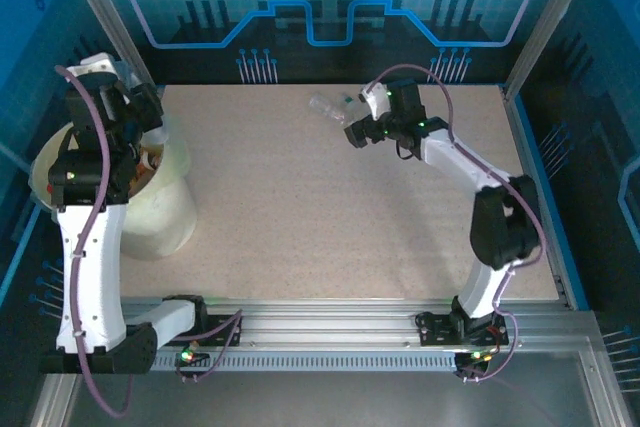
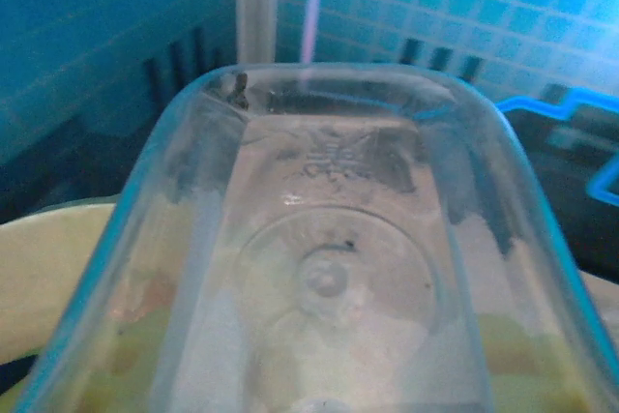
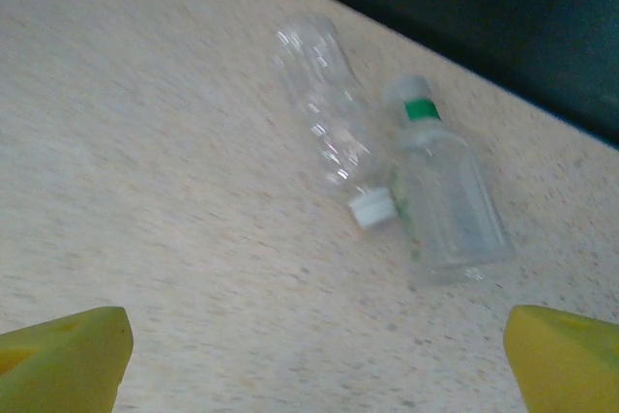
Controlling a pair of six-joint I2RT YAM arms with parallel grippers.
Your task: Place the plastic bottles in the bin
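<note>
Left wrist view has the left arm's jaws closed on a clear bottle (image 2: 329, 278), end-on to the lens and held just over the rim of the bin (image 2: 48, 268). The right arm's jaws stand wide open, well away from the bin. Below them a white-capped bottle (image 3: 324, 113) and a green-banded bottle (image 3: 445, 205) lie touching on the tabletop (image 3: 145, 142).

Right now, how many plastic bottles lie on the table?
2: a white-capped clear bottle and, beside it, a green-banded clear bottle, both ahead of the right gripper. Others may be hidden.
</note>
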